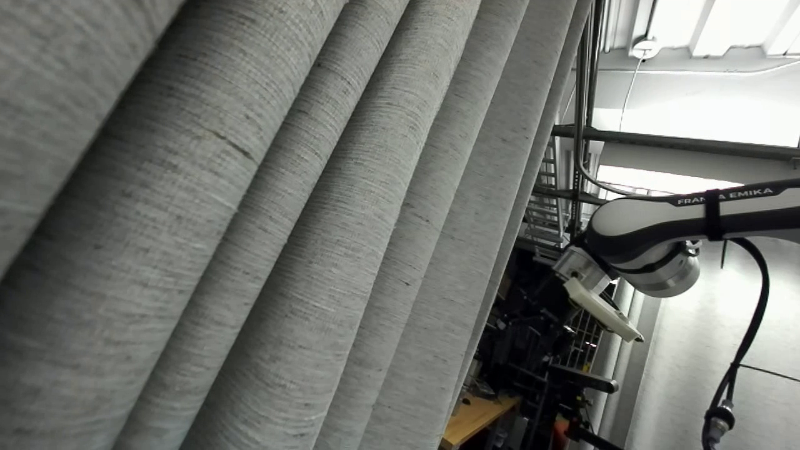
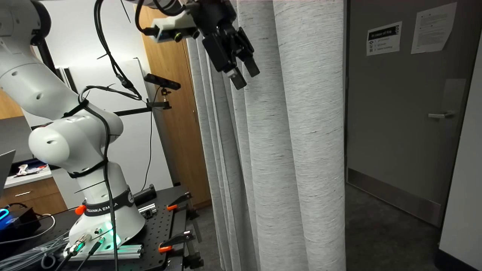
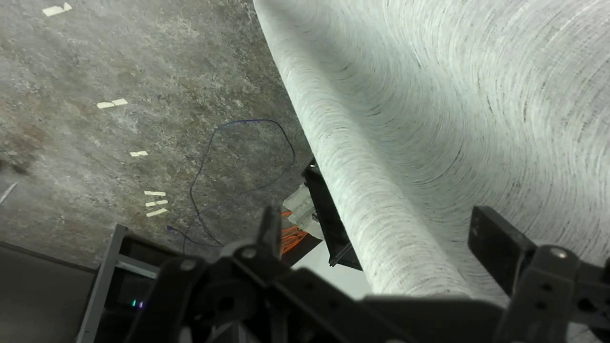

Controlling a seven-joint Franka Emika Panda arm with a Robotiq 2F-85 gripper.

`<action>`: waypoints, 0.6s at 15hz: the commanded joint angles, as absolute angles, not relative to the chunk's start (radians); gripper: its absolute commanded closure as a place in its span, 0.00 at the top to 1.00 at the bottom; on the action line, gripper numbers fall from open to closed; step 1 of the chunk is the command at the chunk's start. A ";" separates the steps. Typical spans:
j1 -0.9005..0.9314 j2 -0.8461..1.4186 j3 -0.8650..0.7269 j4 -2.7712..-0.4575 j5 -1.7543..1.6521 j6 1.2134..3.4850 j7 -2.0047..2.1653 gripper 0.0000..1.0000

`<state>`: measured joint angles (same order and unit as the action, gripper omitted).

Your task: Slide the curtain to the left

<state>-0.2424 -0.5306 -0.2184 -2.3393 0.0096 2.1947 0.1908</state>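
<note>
The light-grey curtain (image 1: 294, 250) hangs in broad pleated folds and fills much of an exterior view. It also hangs to the right of the arm in an exterior view (image 2: 308, 143). In the wrist view the curtain (image 3: 419, 119) fills the upper right, with a rounded fold running down between my fingers. My gripper (image 2: 244, 73) is in front of the curtain, pointing down and to the right. In the wrist view my gripper (image 3: 376, 228) is open, its fingers wide apart. Whether the fingers touch the fabric cannot be told. An exterior view hides the fingertips against dark equipment and the curtain.
A grey door (image 2: 399, 113) stands right of the curtain, a wooden cabinet (image 2: 171, 113) to the left of it. A small camera (image 2: 162, 81) on a bracket stands near the arm. The robot base sits on a black table (image 2: 162, 210). A cable (image 3: 195, 190) lies on the floor.
</note>
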 commanded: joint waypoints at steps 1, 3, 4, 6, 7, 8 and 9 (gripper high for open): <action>-0.249 -0.516 -0.208 -2.327 -0.015 2.183 0.126 1.00; -0.245 -0.491 -0.205 -2.310 -0.045 2.200 0.081 1.00; -0.240 -0.477 -0.207 -2.296 -0.056 2.204 0.050 1.00; -0.221 -0.459 -0.219 -2.279 -0.060 2.221 -0.026 1.00; -0.208 -0.452 -0.227 -2.271 -0.045 2.230 -0.066 1.00; -0.193 -0.450 -0.237 -2.266 -0.024 2.245 -0.107 1.00; -0.182 -0.447 -0.244 -2.261 -0.010 2.257 -0.144 1.00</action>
